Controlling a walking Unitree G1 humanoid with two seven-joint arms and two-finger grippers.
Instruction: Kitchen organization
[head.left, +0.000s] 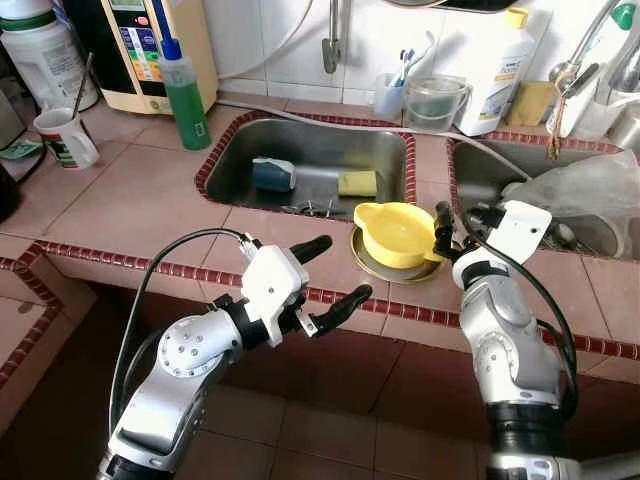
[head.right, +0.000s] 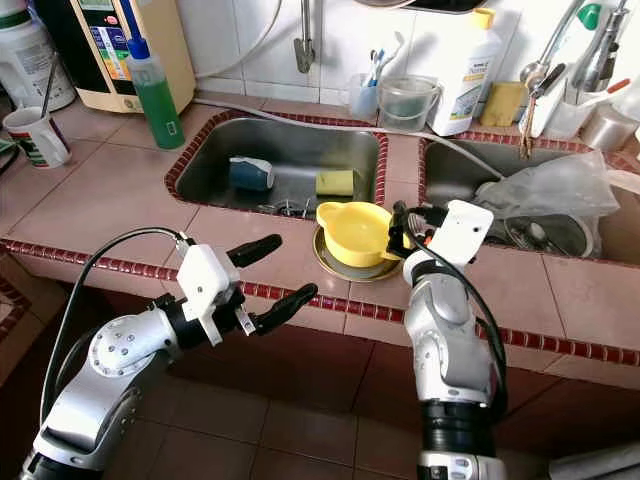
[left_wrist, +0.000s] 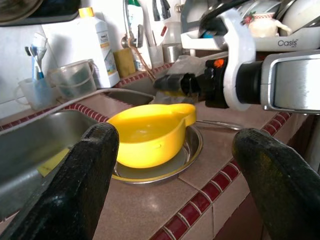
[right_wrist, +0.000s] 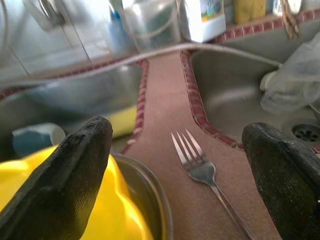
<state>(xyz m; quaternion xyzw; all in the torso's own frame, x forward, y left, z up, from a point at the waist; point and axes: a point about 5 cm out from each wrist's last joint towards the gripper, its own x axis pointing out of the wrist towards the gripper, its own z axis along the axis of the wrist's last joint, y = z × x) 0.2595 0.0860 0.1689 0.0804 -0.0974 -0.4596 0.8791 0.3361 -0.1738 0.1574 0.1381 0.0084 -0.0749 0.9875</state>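
A yellow bowl with a handle (head.left: 395, 232) sits in a shallow metal plate (head.left: 362, 260) on the tiled counter, in front of the strip between the two sinks. My right gripper (head.left: 458, 225) is open just right of the bowl, low over the counter. A steel fork (right_wrist: 197, 162) lies on the tiles between its fingers, tines pointing toward the wall. My left gripper (head.left: 345, 268) is open and empty, off the counter's front edge to the left of the plate and pointing toward the bowl (left_wrist: 145, 132).
The left sink (head.left: 310, 150) holds a blue object (head.left: 272, 173), a yellow sponge (head.left: 357, 182) and some cutlery. A crumpled plastic bag (head.left: 590, 195) covers part of the right sink. A green bottle (head.left: 186, 95), a mug (head.left: 65, 137), a plastic tub (head.left: 435, 100) and a white bottle (head.left: 495, 75) line the back.
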